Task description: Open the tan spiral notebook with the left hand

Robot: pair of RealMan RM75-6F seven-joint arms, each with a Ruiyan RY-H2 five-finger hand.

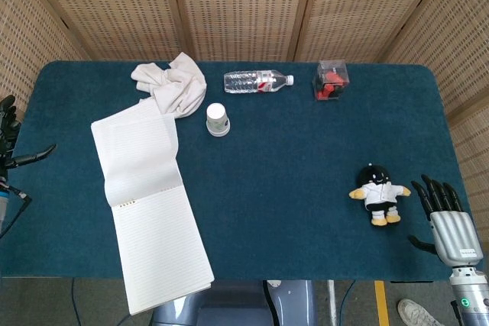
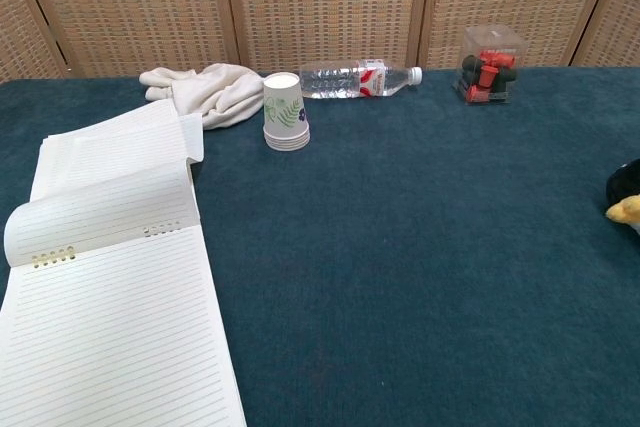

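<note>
The spiral notebook [image 1: 149,204] lies open on the left of the blue table, showing white lined pages; its tan cover is hidden underneath. The flipped pages [image 2: 115,182] rest flat beyond the spiral, slightly bowed at the fold. My left hand [image 1: 11,137] is off the table's left edge, fingers spread, holding nothing, well clear of the notebook. My right hand [image 1: 446,215] hovers at the front right with fingers spread and nothing in it. Neither hand shows in the chest view.
A crumpled beige cloth [image 1: 174,85] lies just behind the notebook's far edge. A stack of paper cups [image 1: 218,120], a lying water bottle [image 1: 257,81] and a clear box of red items [image 1: 331,81] sit at the back. A plush doll [image 1: 377,194] sits near my right hand.
</note>
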